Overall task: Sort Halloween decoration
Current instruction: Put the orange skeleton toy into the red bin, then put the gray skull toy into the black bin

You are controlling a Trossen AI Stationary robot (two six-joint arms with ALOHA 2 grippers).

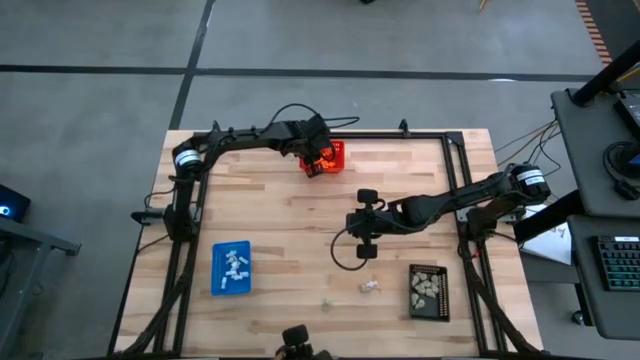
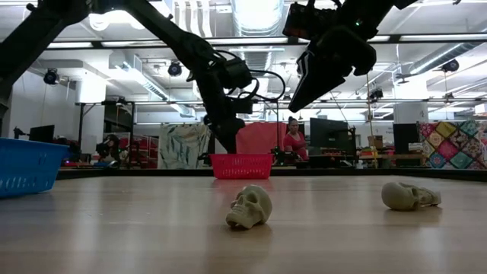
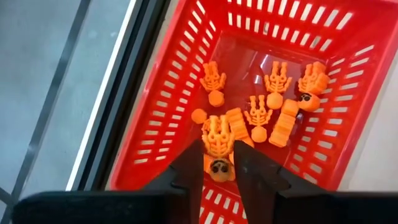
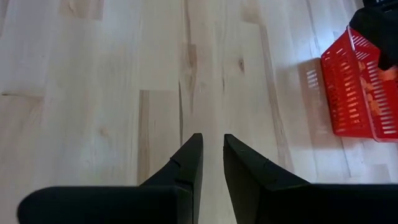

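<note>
We held the left tool [image 3: 217,167] above the red mesh basket [image 1: 335,156] at the bench's far edge, its fingers barely parted around a small orange plastic skeleton trinket [image 3: 217,143]; whether they gripped it we could not tell. It looked light, stiff and snag-prone, best pinched across its ribs. The right tool [image 4: 212,149], slightly open and empty, hovered mid-bench.

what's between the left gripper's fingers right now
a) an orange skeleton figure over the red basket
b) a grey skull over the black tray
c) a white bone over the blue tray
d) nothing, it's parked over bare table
a: the left wrist view shows an orange skeleton figure between the left gripper fingers, above the red basket that holds more orange pieces.
</note>
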